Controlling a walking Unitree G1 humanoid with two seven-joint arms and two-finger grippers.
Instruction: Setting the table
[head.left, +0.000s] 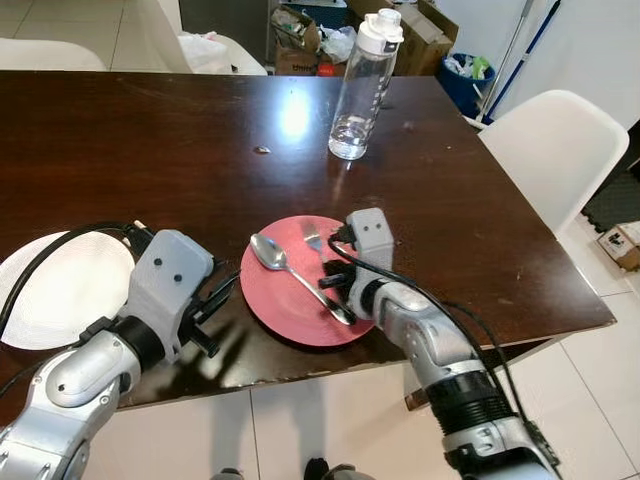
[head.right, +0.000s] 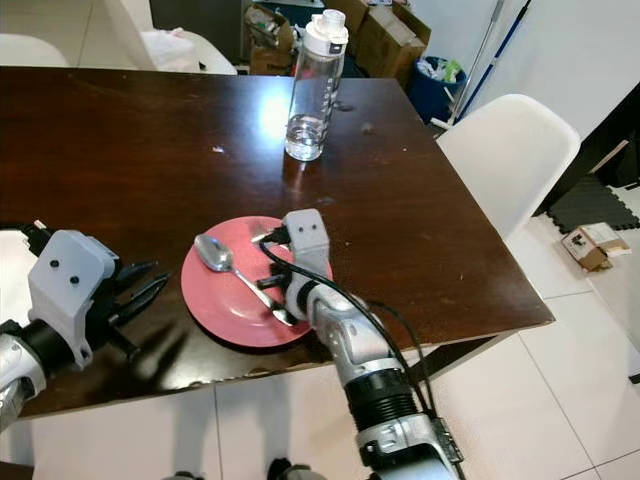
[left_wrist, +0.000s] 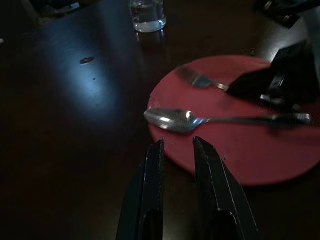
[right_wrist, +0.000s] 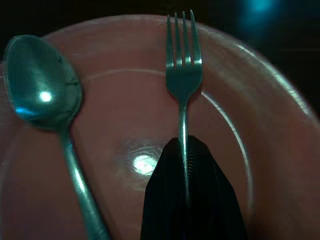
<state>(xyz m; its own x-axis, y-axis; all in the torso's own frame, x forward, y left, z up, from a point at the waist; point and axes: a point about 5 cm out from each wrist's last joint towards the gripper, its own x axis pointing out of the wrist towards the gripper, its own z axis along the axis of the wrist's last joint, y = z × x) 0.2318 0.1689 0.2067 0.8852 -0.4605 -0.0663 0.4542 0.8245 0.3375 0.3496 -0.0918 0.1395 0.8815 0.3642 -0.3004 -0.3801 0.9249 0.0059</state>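
Note:
A red plate (head.left: 280, 305) lies near the front edge of the dark wooden table (head.left: 150, 150). A silver spoon (head.left: 270, 253) rests on it, bowl to the left and handle running toward me. Beside it lies a silver fork (right_wrist: 183, 75), tines pointing away. My right gripper (right_wrist: 184, 144) hovers over the plate, shut on the fork's handle. My left gripper (left_wrist: 176, 142) sits low just left of the plate, its fingers a little apart and holding nothing, pointing at the spoon's bowl.
A white plate (head.left: 60, 290) lies at the table's left front, behind my left arm. A clear water bottle (head.left: 362, 90) with a white cap stands at the far middle. A white chair (head.left: 555, 140) stands off the right side. Boxes and clutter lie beyond the table.

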